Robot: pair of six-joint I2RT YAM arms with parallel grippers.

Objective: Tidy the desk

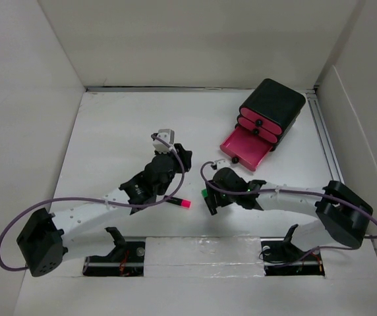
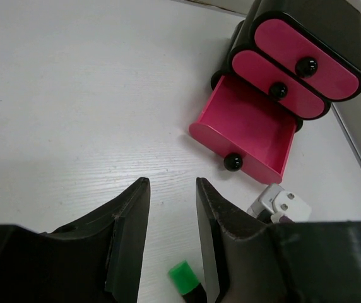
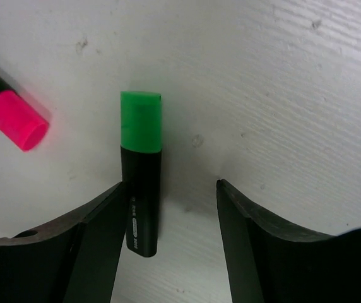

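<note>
Your right hand [image 3: 171, 189] partly open around green marker [image 3: 141, 189] on surface [image 3: 281, 76], ready to grab. Your left hand [image 2: 172, 183] half open, empty. Nearby pink drawer [image 2: 250, 136] open, likely for it.

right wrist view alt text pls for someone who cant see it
A green-capped black highlighter lies on the white desk between the fingers of the open right gripper, close to one. A pink-capped marker sits upper left.
</note>
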